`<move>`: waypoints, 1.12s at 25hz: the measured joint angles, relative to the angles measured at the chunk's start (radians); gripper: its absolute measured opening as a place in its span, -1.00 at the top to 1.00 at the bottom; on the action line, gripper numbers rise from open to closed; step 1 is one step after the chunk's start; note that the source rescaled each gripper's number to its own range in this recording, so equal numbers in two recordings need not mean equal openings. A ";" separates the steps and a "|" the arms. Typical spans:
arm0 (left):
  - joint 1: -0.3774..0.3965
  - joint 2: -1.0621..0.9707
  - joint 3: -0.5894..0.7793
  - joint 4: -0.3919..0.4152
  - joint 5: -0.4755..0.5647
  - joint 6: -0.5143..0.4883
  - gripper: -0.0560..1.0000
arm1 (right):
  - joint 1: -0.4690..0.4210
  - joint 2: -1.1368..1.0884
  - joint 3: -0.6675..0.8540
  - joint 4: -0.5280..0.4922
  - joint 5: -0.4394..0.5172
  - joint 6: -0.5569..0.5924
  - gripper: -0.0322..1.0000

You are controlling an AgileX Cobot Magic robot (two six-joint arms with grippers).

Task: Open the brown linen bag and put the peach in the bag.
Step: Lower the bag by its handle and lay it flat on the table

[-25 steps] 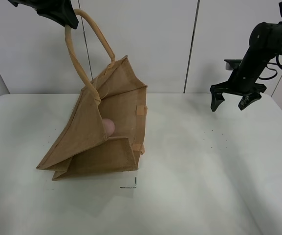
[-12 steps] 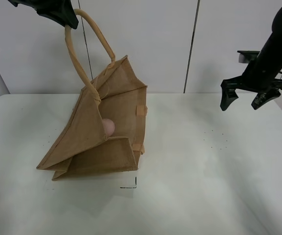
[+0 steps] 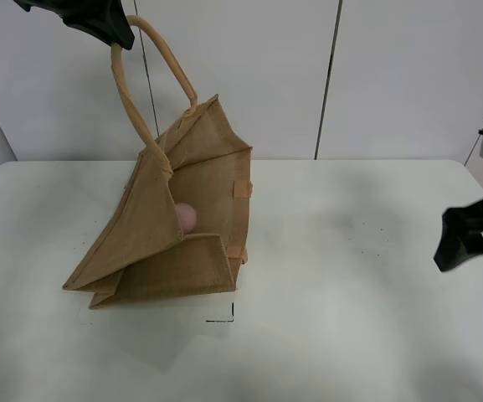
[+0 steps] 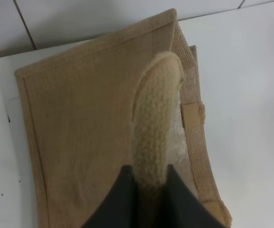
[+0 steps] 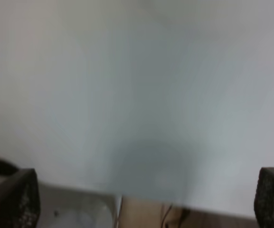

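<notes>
Left gripper [image 3: 117, 33] is holding the brown linen bag [image 3: 166, 243] up by one handle [image 4: 155, 118], with the peach [image 3: 186, 218] sitting inside.
The left gripper's jaws are clamping tight on the pale rope handle, high above the white table [image 3: 333, 327]. The bag is hanging tilted from it, its bottom edge resting on the table and its mouth gaping open. The peach is lying inside (only a pinkish curve is showing past the near flap). The right gripper [image 5: 141, 199] is hovering by the table's right edge, well apart from the bag, jaws spread wide and holding nothing.
</notes>
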 joint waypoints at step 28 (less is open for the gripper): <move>0.000 0.000 0.000 0.000 0.000 0.003 0.89 | 0.000 -1.213 0.428 -0.042 -0.184 0.016 -1.00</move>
